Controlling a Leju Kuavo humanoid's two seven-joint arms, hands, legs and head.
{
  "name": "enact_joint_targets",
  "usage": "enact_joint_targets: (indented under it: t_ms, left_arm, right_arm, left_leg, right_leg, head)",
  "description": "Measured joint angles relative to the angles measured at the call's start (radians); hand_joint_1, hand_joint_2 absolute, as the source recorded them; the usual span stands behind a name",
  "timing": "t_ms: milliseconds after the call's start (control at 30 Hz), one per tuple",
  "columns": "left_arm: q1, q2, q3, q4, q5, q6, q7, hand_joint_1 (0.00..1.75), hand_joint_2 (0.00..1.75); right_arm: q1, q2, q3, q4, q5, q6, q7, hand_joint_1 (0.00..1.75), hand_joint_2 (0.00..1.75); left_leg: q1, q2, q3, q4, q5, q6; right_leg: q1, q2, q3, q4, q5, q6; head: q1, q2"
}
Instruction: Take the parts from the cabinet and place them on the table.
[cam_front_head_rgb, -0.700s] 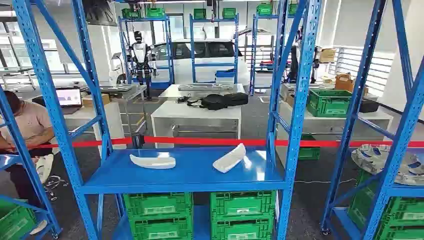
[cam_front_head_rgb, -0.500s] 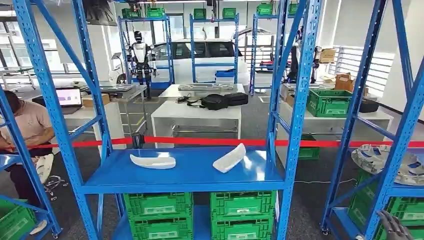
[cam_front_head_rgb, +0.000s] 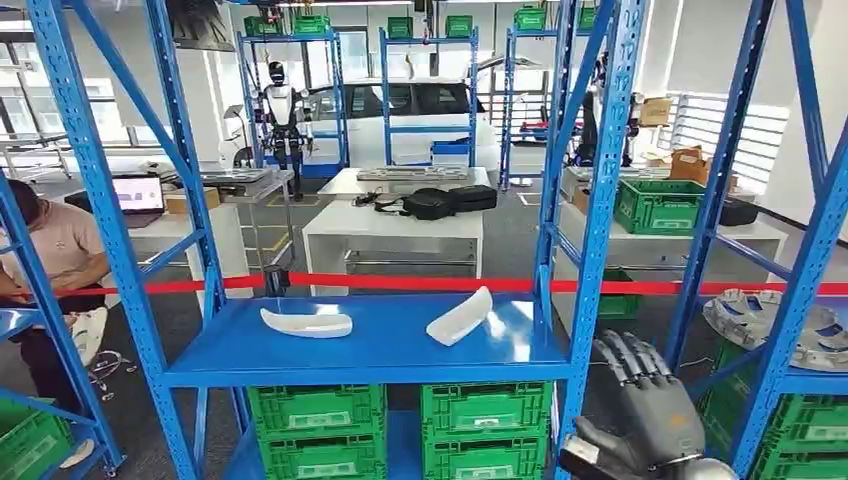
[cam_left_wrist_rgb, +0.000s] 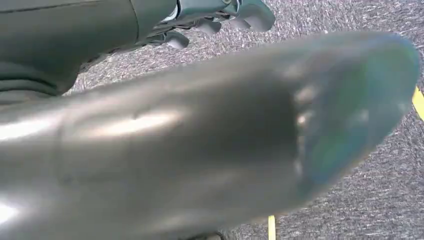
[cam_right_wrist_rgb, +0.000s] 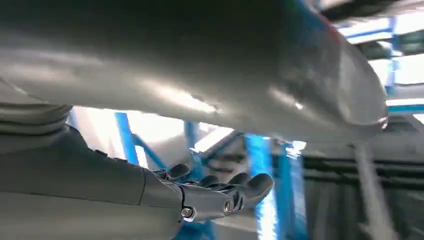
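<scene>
Two white curved parts lie on the blue cabinet shelf (cam_front_head_rgb: 380, 355): one part (cam_front_head_rgb: 306, 322) at the left, the other part (cam_front_head_rgb: 460, 316) right of the middle, tilted. My right hand (cam_front_head_rgb: 640, 410) is raised at the lower right, outside the shelf's right post, fingers spread and holding nothing; the right wrist view also has that hand (cam_right_wrist_rgb: 215, 192) with fingers extended in front of blue posts. My left hand (cam_left_wrist_rgb: 220, 17) hangs over grey carpet with its fingers loosely bent and nothing in them.
Green crates (cam_front_head_rgb: 400, 425) fill the space under the shelf. A red barrier tape (cam_front_head_rgb: 420, 283) runs behind the cabinet. A person (cam_front_head_rgb: 50, 260) sits at the left. White tables (cam_front_head_rgb: 390, 225) stand beyond. A neighbouring rack at the right holds a grey round part (cam_front_head_rgb: 750, 315).
My right hand has risen from the lower right corner to beside the shelf's right post, fingers spread. The two white parts have not moved.
</scene>
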Motion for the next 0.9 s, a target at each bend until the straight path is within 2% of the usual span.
enact_joint_targets:
  t_ms: [233,300,367,467,600,900]
  left_arm:
    - [-0.004,-0.008,0.0,0.002,-0.001,-0.004,0.003,0.0,0.0]
    - [-0.005,-0.01,0.0,0.002,-0.001,-0.007,0.004,0.0,0.0]
    - [-0.003,-0.013,0.0,0.002,-0.001,-0.008,0.004,0.0,0.0]
    - [-0.004,-0.013,0.0,0.003,-0.001,-0.02,0.008,0.0,0.0]
    - [-0.007,-0.014,0.0,0.003,-0.001,-0.023,0.008,0.0,0.0]
    - [-0.007,-0.014,0.0,0.003,-0.001,-0.024,0.018,0.0,0.0]
  right_arm:
    - [-0.033,0.094,0.208,-0.032,0.107,-0.035,0.042,0.0,0.0]
    - [-0.03,0.102,0.251,-0.039,0.128,-0.048,0.055,0.0,0.0]
    - [-0.028,0.113,0.262,-0.041,0.139,-0.053,0.07,0.0,0.0]
    - [-0.027,0.121,0.314,-0.041,0.169,-0.072,0.105,0.0,0.0]
    - [-0.026,0.128,0.345,-0.041,0.176,-0.079,0.119,0.0,0.0]
    - [-0.009,0.13,0.36,-0.041,0.187,-0.075,0.155,0.0,0.0]
  left_leg:
    - [0.0,0.002,0.002,0.0,0.001,-0.001]
    - [0.0,0.0,0.009,0.0,0.001,-0.001]
    - [0.0,-0.004,0.009,0.0,0.002,-0.002]
    - [0.0,0.0,0.003,0.0,0.001,-0.002]
    - [0.0,0.0,0.002,0.0,0.001,-0.002]
    - [0.0,0.001,0.003,0.0,0.001,-0.002]
  right_leg:
    - [0.001,0.002,0.0,0.0,0.0,0.0]
    - [0.001,0.001,0.001,0.0,0.0,0.0]
    - [0.001,-0.002,0.002,0.0,0.0,0.0]
    - [0.0,0.002,0.002,0.0,0.0,-0.001]
    - [0.0,0.001,0.002,-0.001,0.0,-0.001]
    - [0.0,0.002,0.002,-0.001,0.001,0.0]
  head:
    - [0.0,0.0]
    - [0.0,0.0]
    - [0.0,0.0]
    - [0.001,0.0]
    - [0.001,0.0]
    - [0.001,0.0]
